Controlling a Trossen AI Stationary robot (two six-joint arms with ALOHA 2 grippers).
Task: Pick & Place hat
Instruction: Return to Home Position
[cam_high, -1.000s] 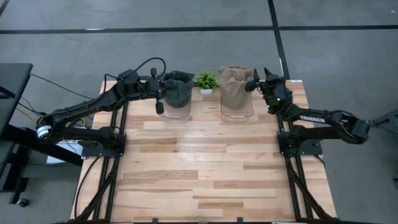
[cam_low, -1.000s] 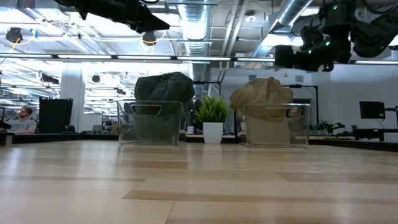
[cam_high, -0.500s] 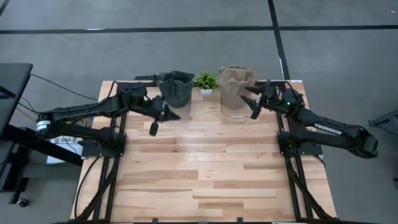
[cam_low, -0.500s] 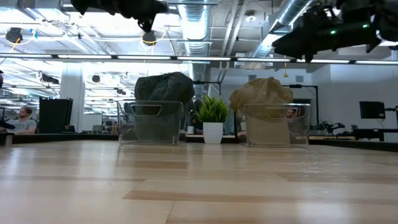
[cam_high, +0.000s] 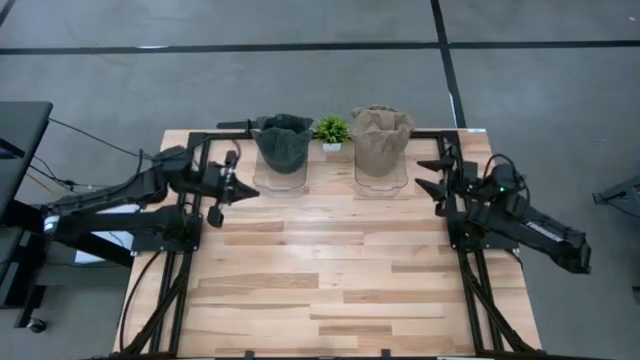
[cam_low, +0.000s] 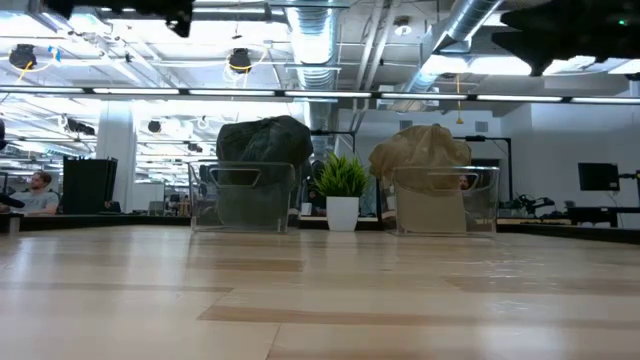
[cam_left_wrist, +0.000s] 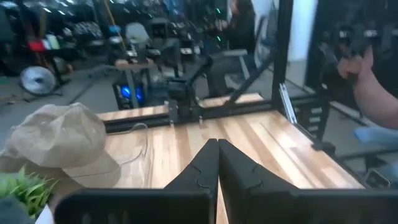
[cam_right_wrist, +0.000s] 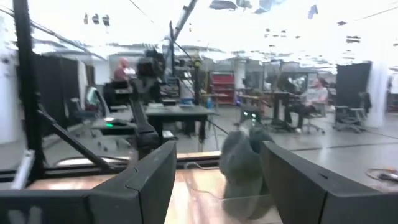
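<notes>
1. High view: a wooden table held two clear bins side by side at its far edge, with a small plant between them. The dark grey caps sat heaped in the left bin, and the brown cap filled the right bin. The left gripper hung near the left bin and the right gripper near the right bin. Neither touched a bin, and neither held anything.
2. Low view: the dark grey caps and the brown cap both bulged above the rims of the left bin and right bin. They looked like soft, slumped cloth. The plant stood upright between the bins.
3. Left wrist view: the left gripper had its two fingers pressed together, empty. Beyond it lay the brown cap and bare table. A person's arm showed off to one side.
4. Right wrist view: the right gripper had its fingers spread wide, empty, with the dark grey caps in sight between them.
5. Handling, as a judgement: the caps were probably light and floppy and would crumple under a pinch. The stiffer brim, or a fold of crown standing above the rim, would give the surest hold. The clear bins looked light enough to shift if knocked.
</notes>
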